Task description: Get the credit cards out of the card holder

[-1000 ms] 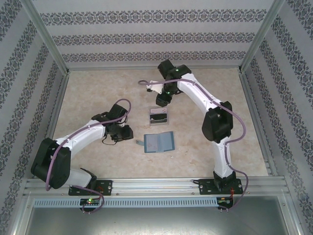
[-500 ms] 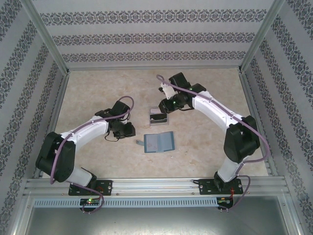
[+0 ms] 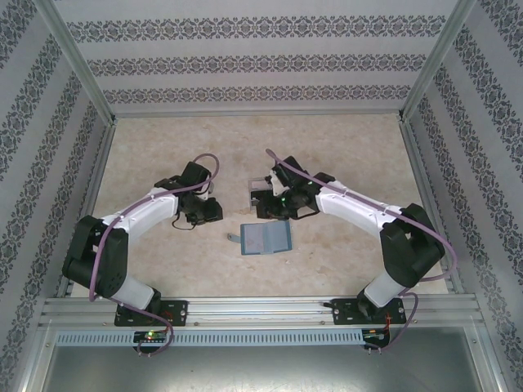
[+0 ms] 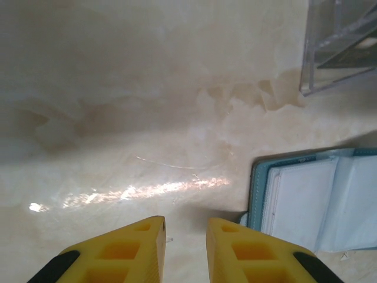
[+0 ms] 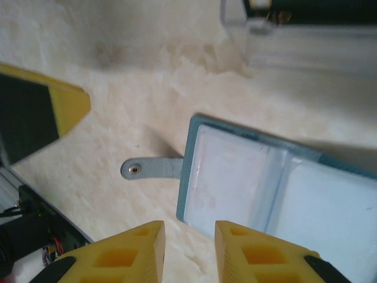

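Note:
The teal card holder [image 3: 265, 238] lies open on the table, its pale inner panels up and its side tab [image 5: 150, 169] pointing left. My left gripper [image 4: 185, 227] hovers just left of the card holder [image 4: 312, 200], open, with nothing between its yellow fingers. My right gripper [image 5: 189, 230] hangs low over the far left corner of the card holder [image 5: 265, 183], also open and holding nothing. A dark credit card [image 5: 312, 9] lies in the clear tray [image 5: 306, 41]. Whether cards sit in the holder's panels cannot be told.
The clear square tray [image 3: 255, 193] stands just beyond the holder, partly hidden under my right gripper [image 3: 265, 214]. My left gripper [image 3: 217, 216] is close to the right one. Patterned walls and metal rails enclose the table.
My right arm has swung from beyond the tray toward me and down to the holder's far edge. The left gripper has shifted slightly away from me.

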Controlling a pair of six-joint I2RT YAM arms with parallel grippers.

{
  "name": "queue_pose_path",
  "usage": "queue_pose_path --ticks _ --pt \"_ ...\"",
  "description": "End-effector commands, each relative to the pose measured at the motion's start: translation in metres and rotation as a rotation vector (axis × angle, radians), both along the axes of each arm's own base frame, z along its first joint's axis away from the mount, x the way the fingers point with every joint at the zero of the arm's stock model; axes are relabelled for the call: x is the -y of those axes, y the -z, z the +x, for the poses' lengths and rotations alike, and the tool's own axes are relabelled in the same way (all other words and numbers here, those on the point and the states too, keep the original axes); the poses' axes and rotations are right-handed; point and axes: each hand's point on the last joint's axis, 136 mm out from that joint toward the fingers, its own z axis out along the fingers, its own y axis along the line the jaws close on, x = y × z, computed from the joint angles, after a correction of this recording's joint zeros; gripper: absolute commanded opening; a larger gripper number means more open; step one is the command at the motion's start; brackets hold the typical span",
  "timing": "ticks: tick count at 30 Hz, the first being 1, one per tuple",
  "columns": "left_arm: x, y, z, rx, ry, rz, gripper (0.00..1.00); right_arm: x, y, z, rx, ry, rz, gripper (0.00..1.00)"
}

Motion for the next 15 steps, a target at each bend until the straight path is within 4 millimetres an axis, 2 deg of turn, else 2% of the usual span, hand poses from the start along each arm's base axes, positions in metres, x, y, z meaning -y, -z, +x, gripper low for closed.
queue_pose_path --ticks 1,9,15 --pt "-0.008 -0.011 0.007 0.035 0.009 -0.011 0.25 -0.018 0.002 -0.007 -0.03 0.042 0.044 0.3" --pt "-0.029 -0.017 0.004 0.046 -0.026 -0.006 0.26 -0.04 0.033 -0.02 -0.083 0.029 0.006 0.32" --pt "-0.035 -0.018 0.0 0.05 -0.039 -0.006 0.25 -0.049 0.053 -0.024 -0.121 0.025 -0.02 0.34"
